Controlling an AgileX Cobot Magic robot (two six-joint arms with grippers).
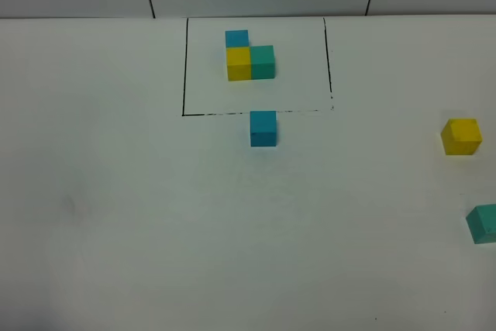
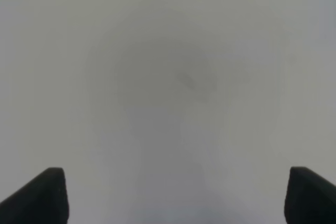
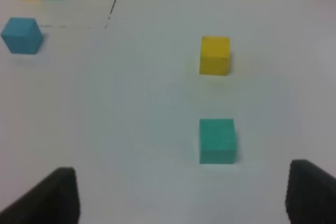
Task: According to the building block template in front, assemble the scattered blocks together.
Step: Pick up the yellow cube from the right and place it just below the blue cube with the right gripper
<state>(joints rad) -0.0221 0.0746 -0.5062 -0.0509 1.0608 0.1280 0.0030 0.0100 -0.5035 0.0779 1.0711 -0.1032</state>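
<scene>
On the white surface [image 1: 116,230], a black outline [image 1: 184,67] frames the template [image 1: 239,64]. It is a yellow cube and a green cube side by side and touching, with a blue cube against the far side of the yellow one. The loose blue block [image 1: 263,128] sits just outside the outline's dashed near edge, apart from the template. The loose yellow block [image 1: 461,136] lies well off to the right. The loose green block [image 1: 483,223] lies nearer the camera, apart from the yellow one and cut by the view's right edge.

The right tool [image 3: 184,195] hangs above the surface with its jaws spread wide and empty. The green block is just ahead of it and the yellow one is beyond. The left tool [image 2: 178,198] is likewise spread and empty over bare surface. That view is hazy, and the faint grey patch at its middle may be a shadow.
</scene>
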